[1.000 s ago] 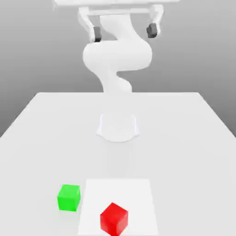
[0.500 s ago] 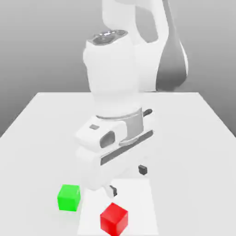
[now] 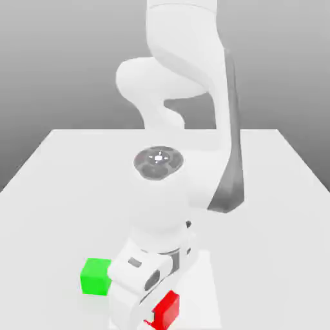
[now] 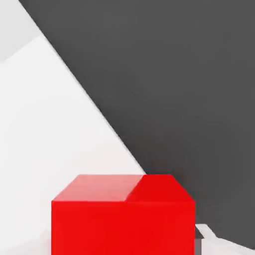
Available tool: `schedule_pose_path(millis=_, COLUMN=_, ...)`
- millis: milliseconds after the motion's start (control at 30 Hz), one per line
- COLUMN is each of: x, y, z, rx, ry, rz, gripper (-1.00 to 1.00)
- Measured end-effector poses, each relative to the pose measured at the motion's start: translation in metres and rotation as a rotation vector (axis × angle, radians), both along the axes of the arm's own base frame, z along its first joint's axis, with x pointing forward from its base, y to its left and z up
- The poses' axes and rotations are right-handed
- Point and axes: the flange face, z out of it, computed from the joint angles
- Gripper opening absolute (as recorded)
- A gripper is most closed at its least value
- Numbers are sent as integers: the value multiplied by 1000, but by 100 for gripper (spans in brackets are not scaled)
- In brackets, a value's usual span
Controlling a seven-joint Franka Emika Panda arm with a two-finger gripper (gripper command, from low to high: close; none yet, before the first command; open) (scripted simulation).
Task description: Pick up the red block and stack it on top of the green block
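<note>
Exterior view:
– Franka Emika Panda arm (image 3: 187, 38), white with grey panels, reaching down over the pale bench (image 3: 271, 245); hand (image 3: 138, 274) low in the view, set at a slant.
– Red cube (image 3: 167, 310), one, matte; close below the hand, over the white rectangular patch (image 3: 201, 290) on the bench; partly hidden by the hand.
– Fingers (image 3: 150, 316), closed on the red cube; mostly hidden here.
– Green cube (image 3: 95, 277), one, matte; upright on the bench, towards the exterior view's left, beside the white patch; apart from the red cube, with nothing stacked on top. Edge of the hand just in front of one side.

Hand view:
– Red cube, large and near, between the fingers and gripped from two opposite sides; upper face in two tones, paler and deeper red, divided by a slanting line.
– Behind: white patch and a dark grey area (image 4: 169, 84), with a straight diagonal border between.
</note>
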Motion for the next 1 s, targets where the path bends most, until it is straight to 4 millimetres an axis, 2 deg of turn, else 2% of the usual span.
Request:
schedule_pose_path(millis=67, x=1, y=0, z=12, rx=-1, ry=-2, rz=2, gripper=-100)
schedule_pose_path(millis=233, x=-1, y=-3, z=62, rx=-1, ry=-1, rz=13, gripper=-100)
schedule_pose_path(millis=367, x=-16, y=-38, z=82, rx=-13, ry=-2, rz=179, gripper=-100)
schedule_pose_path(millis=500, x=-37, y=-79, z=95, rx=-18, ry=0, rz=352, gripper=-100)
schedule_pose_path(millis=733, x=-84, y=-130, z=102, rx=-2, ry=2, rz=682, gripper=-100)
schedule_pose_path(millis=1000, x=-82, y=-128, z=76, rx=0, ry=-9, rz=754, gripper=-100)
